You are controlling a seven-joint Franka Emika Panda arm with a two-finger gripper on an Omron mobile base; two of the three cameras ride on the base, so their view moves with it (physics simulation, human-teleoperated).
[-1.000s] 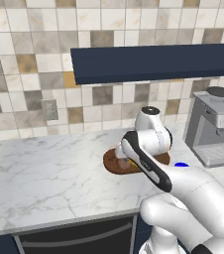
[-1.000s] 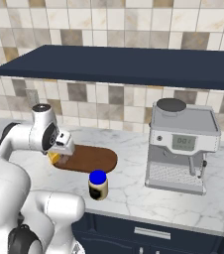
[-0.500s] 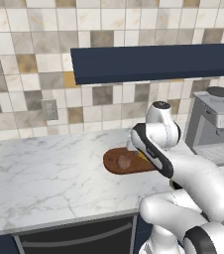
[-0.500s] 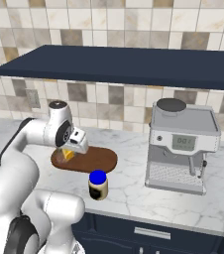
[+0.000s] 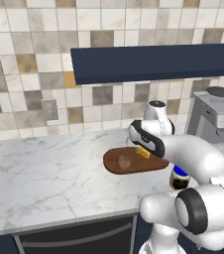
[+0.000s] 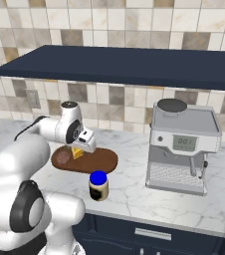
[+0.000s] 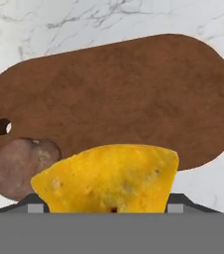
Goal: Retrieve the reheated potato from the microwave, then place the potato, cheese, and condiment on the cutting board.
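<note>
The cheese (image 7: 109, 178) is gripped by the closed gripper (image 6: 80, 149) above the cutting board (image 7: 119, 99), apparently clear of it. The potato (image 7: 22, 166) is seen lower left on the board; the condiment (image 6: 98, 185) is seen below it, centre frame.

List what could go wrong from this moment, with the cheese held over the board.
1. The end effector holds the cheese above the board, close to the potato; released here, it may land on the potato or nudge it.
2. The condiment stands on the counter near the board's front edge; a sweeping arm could tip it.
</note>
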